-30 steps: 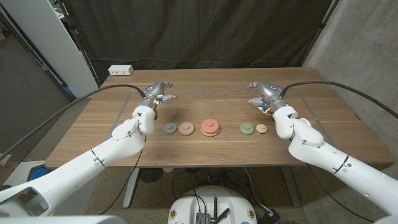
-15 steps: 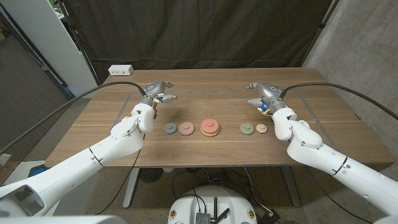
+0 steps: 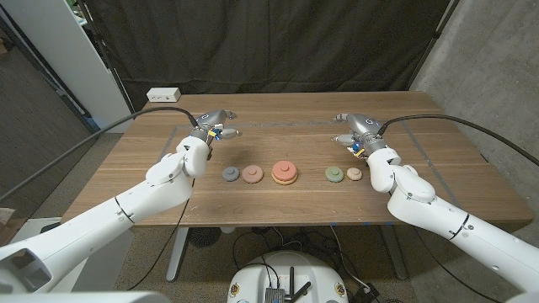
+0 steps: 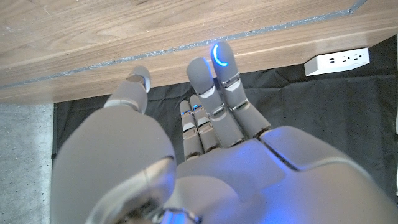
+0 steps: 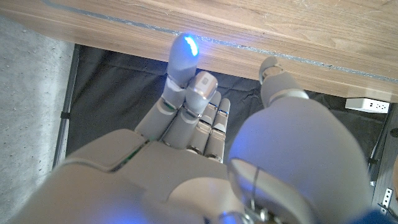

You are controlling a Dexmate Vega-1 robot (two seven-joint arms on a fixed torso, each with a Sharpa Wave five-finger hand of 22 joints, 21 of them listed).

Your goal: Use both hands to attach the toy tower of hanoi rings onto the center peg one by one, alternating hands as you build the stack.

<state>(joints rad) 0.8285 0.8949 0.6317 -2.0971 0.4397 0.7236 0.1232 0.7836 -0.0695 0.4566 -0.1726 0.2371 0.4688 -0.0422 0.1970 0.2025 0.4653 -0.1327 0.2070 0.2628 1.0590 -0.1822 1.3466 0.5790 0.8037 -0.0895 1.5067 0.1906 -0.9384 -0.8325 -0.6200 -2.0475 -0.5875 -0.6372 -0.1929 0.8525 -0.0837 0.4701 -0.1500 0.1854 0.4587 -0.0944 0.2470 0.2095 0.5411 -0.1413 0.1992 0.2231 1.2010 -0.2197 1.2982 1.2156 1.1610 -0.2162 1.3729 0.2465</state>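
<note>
At the centre of the head view sits what looks like a knobbed red ring already stacked on a tan one, with no peg showing through them; to its left in the picture lie a pink ring (image 3: 252,174) and, just beside that, a grey ring (image 3: 230,174); to its right lie a green ring (image 3: 334,174) and a small tan ring (image 3: 354,173), all in one row on the table (image 3: 278,135).

The left hand (image 3: 214,124) hovers at upper left of the row, well apart from the grey ring; its fingers (image 4: 211,87) look loosely extended and hold nothing. The right hand (image 3: 354,126) hovers at upper right, apart from the small tan ring; its fingers (image 5: 186,74) likewise are spread and hold nothing.

The stack judged from here is barely begun; the next ring should be the larger of the loose ones, probably the pink one, so the left hand needs to come down toward it, pinch its rim from above, keep it level and centre it over the stack before letting go.

A white power strip (image 3: 163,95) lies at the table's upper left corner; no brand or writing can be read anywhere.
</note>
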